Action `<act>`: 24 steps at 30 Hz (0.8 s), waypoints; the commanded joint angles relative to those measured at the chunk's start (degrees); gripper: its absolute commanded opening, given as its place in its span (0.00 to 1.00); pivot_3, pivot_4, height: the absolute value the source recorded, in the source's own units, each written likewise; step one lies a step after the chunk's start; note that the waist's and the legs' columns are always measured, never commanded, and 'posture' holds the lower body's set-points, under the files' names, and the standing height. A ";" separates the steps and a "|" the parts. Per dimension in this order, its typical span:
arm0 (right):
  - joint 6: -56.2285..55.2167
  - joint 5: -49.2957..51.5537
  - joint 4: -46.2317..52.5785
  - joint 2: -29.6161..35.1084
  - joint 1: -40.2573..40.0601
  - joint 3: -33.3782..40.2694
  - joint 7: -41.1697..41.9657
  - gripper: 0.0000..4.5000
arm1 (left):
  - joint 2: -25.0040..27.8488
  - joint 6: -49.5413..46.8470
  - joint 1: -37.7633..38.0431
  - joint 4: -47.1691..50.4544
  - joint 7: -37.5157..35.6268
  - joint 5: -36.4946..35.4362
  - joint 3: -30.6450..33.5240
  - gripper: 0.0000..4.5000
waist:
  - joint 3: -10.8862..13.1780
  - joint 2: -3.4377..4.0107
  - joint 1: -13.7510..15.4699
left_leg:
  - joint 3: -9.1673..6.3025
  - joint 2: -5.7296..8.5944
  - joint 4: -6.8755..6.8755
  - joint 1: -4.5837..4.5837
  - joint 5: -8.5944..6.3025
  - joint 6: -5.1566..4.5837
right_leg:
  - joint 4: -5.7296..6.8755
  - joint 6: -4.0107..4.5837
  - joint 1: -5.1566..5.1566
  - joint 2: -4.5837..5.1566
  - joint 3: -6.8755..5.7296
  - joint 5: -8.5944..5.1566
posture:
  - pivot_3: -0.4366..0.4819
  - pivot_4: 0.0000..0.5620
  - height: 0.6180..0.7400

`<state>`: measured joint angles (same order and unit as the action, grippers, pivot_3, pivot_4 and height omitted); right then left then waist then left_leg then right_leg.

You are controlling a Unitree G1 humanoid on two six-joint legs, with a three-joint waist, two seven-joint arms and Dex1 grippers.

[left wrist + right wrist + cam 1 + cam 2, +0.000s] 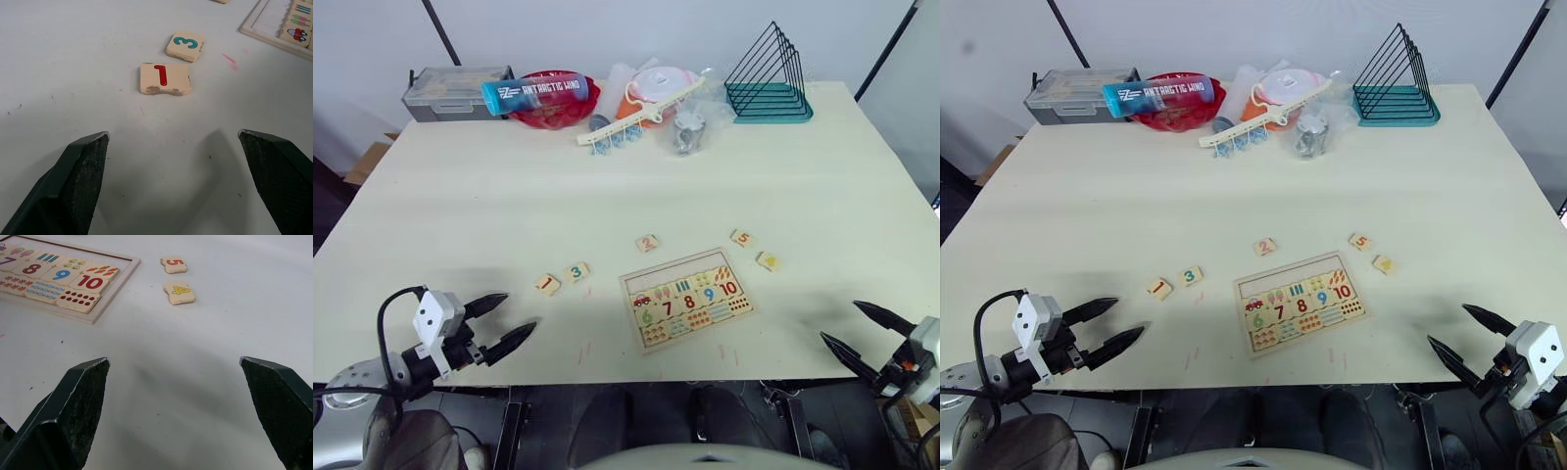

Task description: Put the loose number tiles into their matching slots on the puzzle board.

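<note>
Puzzle board (686, 298) askew, long axis crosswise

matt pale-wood tiles (165, 78) and board (685, 298)

Blue bottle (533, 94) reads "ANTARCTIC WIND"; tiles (165, 78) read 1, 3.

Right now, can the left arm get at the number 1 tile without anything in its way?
Probably yes. The left gripper has its jaws open and pointed toward the 1 tile, with only bare table between them. The 3 tile lies just beyond, apart from the 1, so it should not interfere.
</note>
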<state>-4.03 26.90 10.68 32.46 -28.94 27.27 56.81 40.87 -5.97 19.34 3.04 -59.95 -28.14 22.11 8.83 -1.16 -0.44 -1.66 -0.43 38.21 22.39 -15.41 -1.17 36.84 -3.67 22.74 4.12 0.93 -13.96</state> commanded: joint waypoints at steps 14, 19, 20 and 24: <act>-2.09 -0.16 -0.59 0.33 1.69 -0.73 0.03 0.99 | -0.18 2.02 -1.96 -2.88 -0.58 0.15 0.82 1.00 | -0.02 0.03 0.00 | 0.00 0.00 0.00 -0.03 0.00 0.00 | 0.00 0.00 -0.02 0.00 0.00 0.00 | 0.48 0.27 1.00; -2.10 -0.18 -0.58 0.41 1.92 -1.11 0.13 0.99 | 0.08 2.15 -2.75 -3.68 -1.16 0.21 0.59 1.00 | -0.02 0.03 0.01 | 0.00 0.01 0.00 -0.03 0.00 0.00 | 0.00 -0.01 -0.03 0.00 -0.01 0.01 | 0.48 0.27 1.00; -2.14 -0.22 -0.54 0.39 1.90 -1.23 0.20 0.99 | 0.08 2.16 -2.88 -3.77 -1.29 0.22 0.52 1.00 | -0.02 0.03 0.01 | 0.00 0.01 0.00 -0.03 0.00 0.00 | 0.00 -0.01 -0.03 0.00 0.00 0.01 | 0.48 0.27 1.00; -2.28 -0.22 -0.13 0.37 2.01 -1.98 0.62 0.99 | -0.10 2.48 -3.78 -4.02 -1.90 0.20 0.20 1.00 | -0.02 0.03 0.01 | 0.00 0.01 0.00 -0.03 0.00 0.00 | 0.00 -0.01 -0.02 0.00 -0.01 0.01 | 0.48 0.27 1.00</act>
<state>-5.24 26.17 9.88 32.46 -27.05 24.95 57.14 40.33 -4.60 15.78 -1.63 -61.26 -28.11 21.94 8.81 -1.13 -0.43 -1.67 -0.42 38.21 22.36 -15.41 -1.18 36.84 -3.68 22.71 4.12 0.92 -13.95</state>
